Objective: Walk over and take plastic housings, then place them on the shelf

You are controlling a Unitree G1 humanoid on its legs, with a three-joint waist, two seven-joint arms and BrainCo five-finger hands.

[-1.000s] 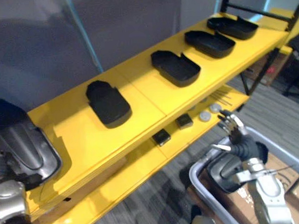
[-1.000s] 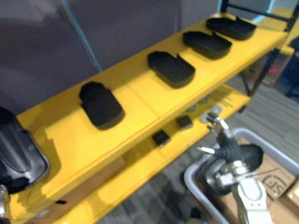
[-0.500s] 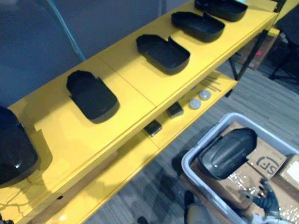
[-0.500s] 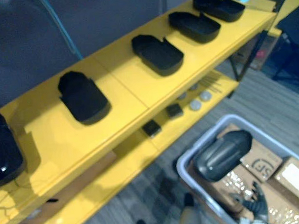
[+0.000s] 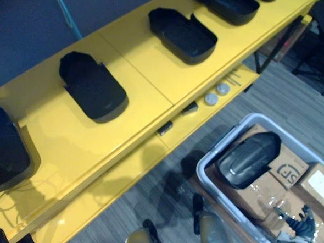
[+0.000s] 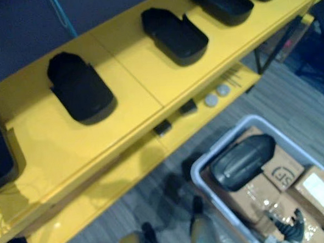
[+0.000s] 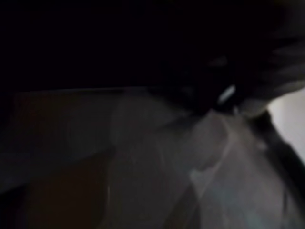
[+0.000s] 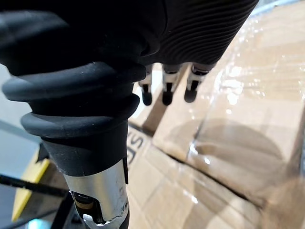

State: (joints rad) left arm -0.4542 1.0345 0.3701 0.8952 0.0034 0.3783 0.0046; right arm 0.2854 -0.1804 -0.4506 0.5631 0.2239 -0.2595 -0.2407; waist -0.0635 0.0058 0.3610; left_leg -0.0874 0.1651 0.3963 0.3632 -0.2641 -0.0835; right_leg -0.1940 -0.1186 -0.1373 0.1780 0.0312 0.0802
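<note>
Hanging low over the grey bin [image 5: 200,171], the right hand [image 5: 301,223] holds nothing. Its fingers [image 8: 165,93] point down, straight and slack, above film-wrapped cardboard boxes [image 8: 248,95]. The next plastic housing [image 5: 248,159] lies dome-up and slantwise on top of those boxes, apart from the hand and with nothing over it. That probably leaves it free to be taken from above.

On the yellow shelf [image 5: 142,73], black housings sit in a spaced row. One lies dome-up [image 5: 94,92], another hollow-up [image 5: 184,35], and more run toward both ends. The gaps between them look meant to keep each one flat and separate, and a bare stretch lies between the two leftmost.

The head views show the whole layout: the row, the bin, and the lower shelf [image 5: 100,197] with small round discs [image 5: 211,99]. The right wrist view adds the relaxed fingers and the wrap on the boxes. The left wrist view is too dark to show the left hand's state, so I cannot tell it.
</note>
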